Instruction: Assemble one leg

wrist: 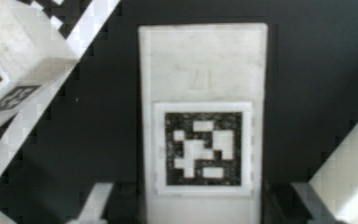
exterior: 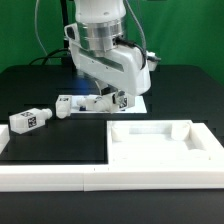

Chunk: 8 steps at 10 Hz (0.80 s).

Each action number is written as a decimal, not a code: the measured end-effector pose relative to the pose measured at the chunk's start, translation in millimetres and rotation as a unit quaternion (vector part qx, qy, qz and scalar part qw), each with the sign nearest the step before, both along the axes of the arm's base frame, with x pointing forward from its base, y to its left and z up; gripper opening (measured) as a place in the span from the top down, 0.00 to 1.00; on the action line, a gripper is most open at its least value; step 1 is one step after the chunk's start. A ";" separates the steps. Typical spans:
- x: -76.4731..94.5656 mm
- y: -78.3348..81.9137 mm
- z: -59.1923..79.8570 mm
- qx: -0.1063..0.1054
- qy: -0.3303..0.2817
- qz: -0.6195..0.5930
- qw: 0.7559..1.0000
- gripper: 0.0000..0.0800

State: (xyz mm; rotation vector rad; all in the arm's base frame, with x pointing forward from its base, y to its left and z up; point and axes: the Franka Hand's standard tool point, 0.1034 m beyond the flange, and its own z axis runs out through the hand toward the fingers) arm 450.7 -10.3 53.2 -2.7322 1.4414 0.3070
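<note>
In the wrist view a white leg point(wrist: 202, 90) with a black-and-white tag is between my two fingers point(wrist: 98, 205). The dark table shows on both sides of it. My gripper point(wrist: 211, 208) is closed on this leg and holds it. In the exterior view the gripper point(exterior: 110, 99) is low over the table at the middle, and the tagged leg point(exterior: 119, 100) under it is partly hidden. A second leg point(exterior: 73, 103) lies just to the exterior view's left of the gripper; it also shows in the wrist view point(wrist: 25, 60). A third leg point(exterior: 30, 119) lies further left.
The big flat white panel with a raised rim point(exterior: 160, 140) lies at the front, on the exterior view's right. A long white bar point(exterior: 50, 176) runs along the front edge. A white sheet edge point(exterior: 141, 98) shows behind the gripper.
</note>
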 end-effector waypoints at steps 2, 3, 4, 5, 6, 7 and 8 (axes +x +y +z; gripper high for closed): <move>-0.1 0.3 -0.2 0.000 0.000 0.000 1.000 0.64; -0.2 1.6 -0.2 0.000 0.001 -0.001 1.000 0.64; -2.5 11.2 0.1 -0.012 0.013 -0.071 0.997 0.64; -6.2 24.0 -0.7 -0.024 0.020 -0.127 0.991 0.64; -6.6 37.6 -2.8 -0.034 0.013 -0.174 0.984 0.64; -8.5 58.1 -5.5 -0.055 0.017 -0.282 0.958 0.64; -7.3 72.3 -5.6 -0.063 0.014 -0.335 0.940 0.64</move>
